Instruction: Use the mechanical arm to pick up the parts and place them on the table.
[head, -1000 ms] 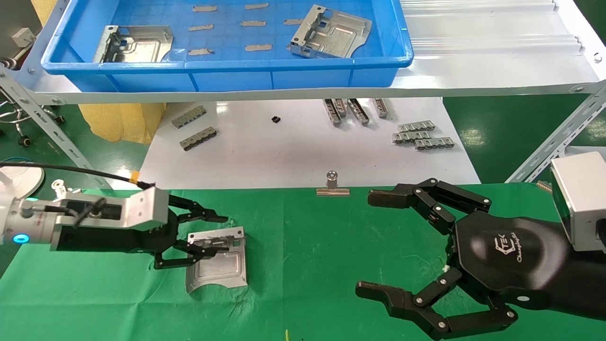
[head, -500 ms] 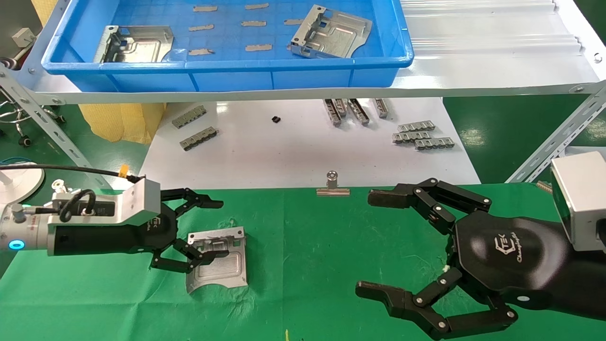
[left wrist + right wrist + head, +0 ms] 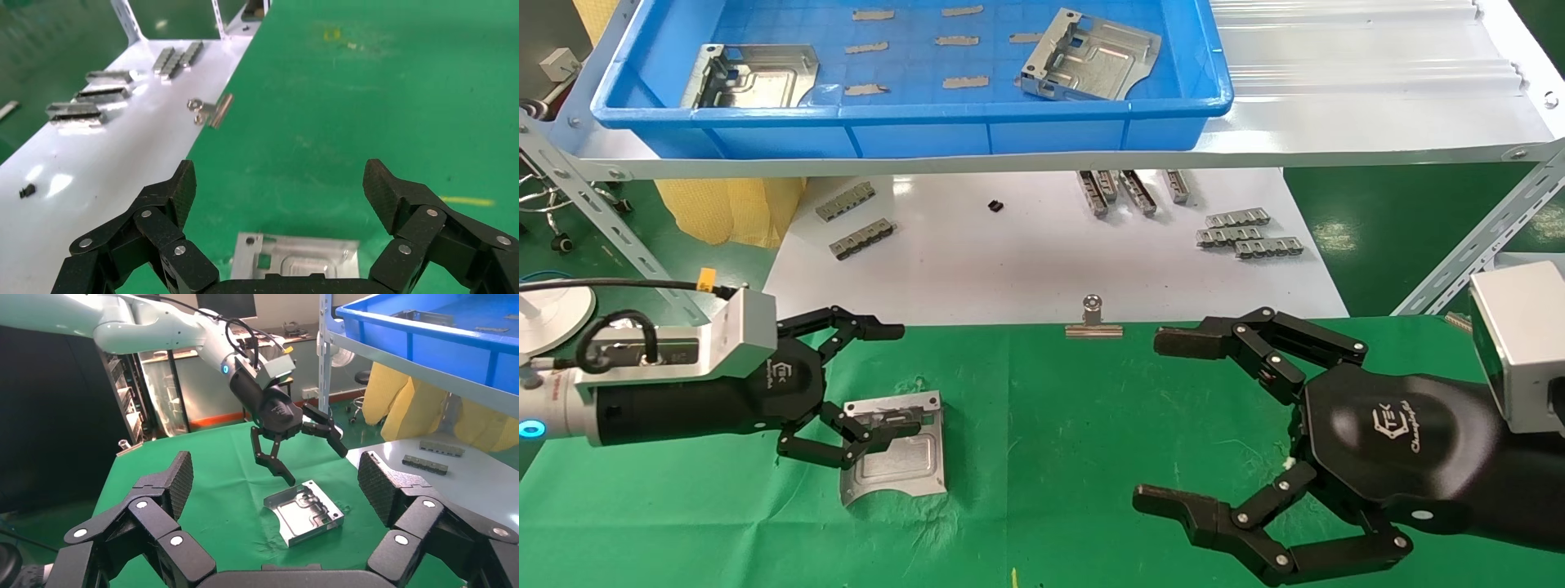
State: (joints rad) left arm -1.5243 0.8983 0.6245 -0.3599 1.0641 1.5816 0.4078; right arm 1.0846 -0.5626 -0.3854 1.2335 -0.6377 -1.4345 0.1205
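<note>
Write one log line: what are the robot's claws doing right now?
left claw: open, above part lying on green table | right claw: open, idle over table | two parts in blue tray

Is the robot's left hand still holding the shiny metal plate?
No, the left gripper has its jaws open above the part, which lies flat on the table.

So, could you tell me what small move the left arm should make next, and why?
Probably lift the left pincer clear and swing toward the blue tray. Its fingers are open above the part lying flat on the green table, while two more parts sit in the tray.
</note>
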